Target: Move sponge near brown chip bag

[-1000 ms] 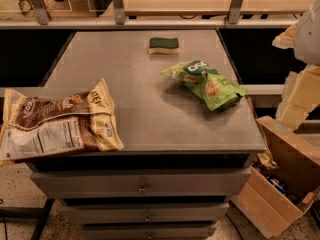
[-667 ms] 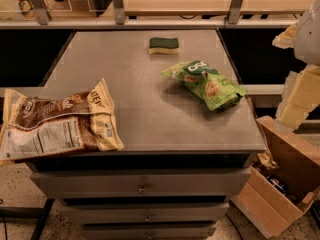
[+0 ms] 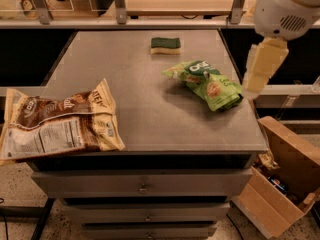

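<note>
Camera view showed one change over the past second: the arm had swung in from the right edge of the scene, so that its white housing now filled the far right corner and the gripper (image 3: 252, 90) hung below it, over the right edge of the table (image 3: 145, 109), just right of the green chip bag (image 3: 207, 84). Whether the gripper was apart or together we could not tell, since it presented only a pale side face to us; it held nothing that we could see. Everything else lay as it had a second before. The sponge (image 3: 165, 45) sat flat at the far side of the table, green face up, a little left of the gripper and well apart from it. The brown chip bag (image 3: 55, 121) lay at the near left corner, hanging over the table edge, well apart from the sponge. The green chip bag lay between the gripper and much of the table top. We judged that the reach had only begun: the sponge was untouched, and the gripper had yet to travel left and farther back to get above it. We also judged that the later carry toward the near left would run diagonally across bare table.
</note>
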{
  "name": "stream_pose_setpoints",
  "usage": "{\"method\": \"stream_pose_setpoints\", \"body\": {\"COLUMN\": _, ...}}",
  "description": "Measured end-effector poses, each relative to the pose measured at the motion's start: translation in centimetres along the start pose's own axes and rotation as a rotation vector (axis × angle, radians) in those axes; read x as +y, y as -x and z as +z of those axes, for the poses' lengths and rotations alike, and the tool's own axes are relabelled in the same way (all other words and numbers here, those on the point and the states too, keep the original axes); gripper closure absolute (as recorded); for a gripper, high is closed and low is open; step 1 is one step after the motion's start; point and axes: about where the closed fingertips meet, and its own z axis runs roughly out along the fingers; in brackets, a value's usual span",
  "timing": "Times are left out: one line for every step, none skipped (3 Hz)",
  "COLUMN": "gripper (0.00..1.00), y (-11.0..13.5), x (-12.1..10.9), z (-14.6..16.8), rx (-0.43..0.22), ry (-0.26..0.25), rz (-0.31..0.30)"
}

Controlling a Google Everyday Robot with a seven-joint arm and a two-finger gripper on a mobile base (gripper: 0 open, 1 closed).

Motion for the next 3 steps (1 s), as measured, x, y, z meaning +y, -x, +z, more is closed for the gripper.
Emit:
{"method": "stream_pose_setpoints", "body": {"gripper": 0.0, "y": 3.3, "x": -5.1, "z": 1.2, "rx": -0.015, "ry": -0.038, "rz": -0.045}}
{"method": "stream_pose_setpoints", "body": {"gripper": 0.0, "y": 6.8, "x": -9.6, "z": 2.9, "rx": -0.045, "ry": -0.061, "rz": -0.049}}
{"method": "stream_pose_setpoints", "body": {"gripper": 0.0, "y": 9.2, "x": -13.4, "z": 5.5, "rx": -0.068, "ry": -0.064, "rz": 0.011}}
